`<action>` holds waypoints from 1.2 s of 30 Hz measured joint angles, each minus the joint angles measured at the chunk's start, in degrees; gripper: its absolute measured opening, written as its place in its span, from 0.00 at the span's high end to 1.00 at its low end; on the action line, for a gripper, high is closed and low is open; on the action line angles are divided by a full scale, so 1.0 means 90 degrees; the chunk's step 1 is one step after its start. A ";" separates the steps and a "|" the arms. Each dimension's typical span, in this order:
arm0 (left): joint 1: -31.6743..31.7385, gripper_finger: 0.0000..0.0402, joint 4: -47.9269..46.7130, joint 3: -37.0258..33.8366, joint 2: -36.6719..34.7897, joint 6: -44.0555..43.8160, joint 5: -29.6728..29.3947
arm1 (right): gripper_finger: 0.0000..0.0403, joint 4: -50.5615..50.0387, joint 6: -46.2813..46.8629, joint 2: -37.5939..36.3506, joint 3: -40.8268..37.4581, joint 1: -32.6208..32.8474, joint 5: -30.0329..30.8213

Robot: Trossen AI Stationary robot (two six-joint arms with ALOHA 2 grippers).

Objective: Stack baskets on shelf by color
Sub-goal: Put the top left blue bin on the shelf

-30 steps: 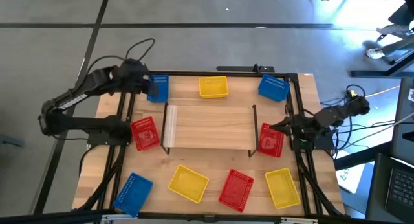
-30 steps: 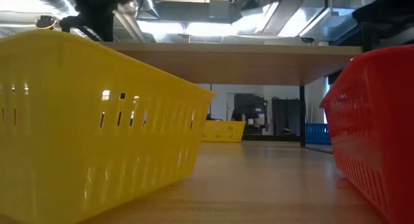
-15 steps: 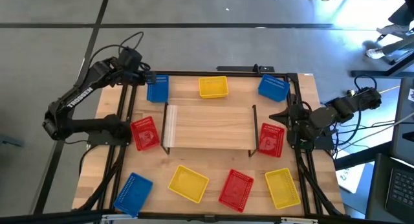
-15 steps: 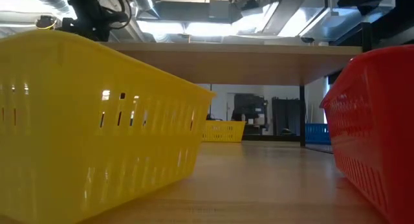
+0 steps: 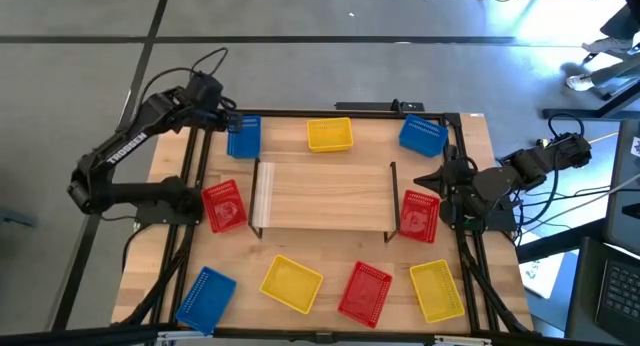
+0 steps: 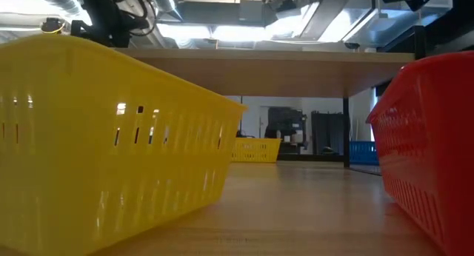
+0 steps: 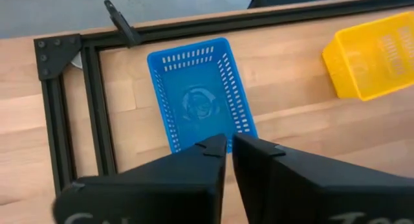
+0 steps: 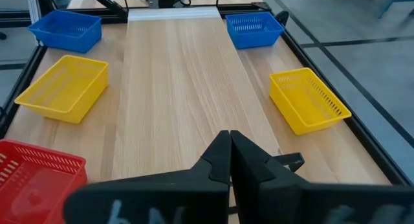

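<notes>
Nine baskets rest on their bases on the table around the shelf. Blue ones sit far left, far right and near left. Yellow ones sit far centre, near centre and near right. Red ones lie left of the shelf, right of it and near it. My left gripper is slightly open and hovers above the near-left end of the far-left blue basket. My right gripper is shut at the shelf's right end.
The black table frame runs along both sides and the far edge. The shelf's board is bare. In the low view the near yellow basket and red basket flank the space under the shelf.
My left gripper has shifted only a little and still hovers over the far-left blue basket; the basket stays where it was. My right gripper has shifted a little toward the far edge, beside the shelf's right end.
</notes>
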 joint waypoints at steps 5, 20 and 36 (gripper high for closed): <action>0.0000 0.85 -0.0015 0.0000 0.0377 0.0010 -0.0001 | 1.00 0.0019 -0.0001 0.0001 0.0000 0.0000 -0.0007; 0.0359 0.80 0.0939 0.0000 0.2380 -0.1277 0.0964 | 1.00 0.0010 -0.0001 0.0001 0.0000 0.0002 -0.0007; 0.0135 0.80 0.1964 0.0000 0.3745 -0.0606 0.1131 | 1.00 0.0007 -0.0004 0.0001 -0.0002 0.0002 -0.0005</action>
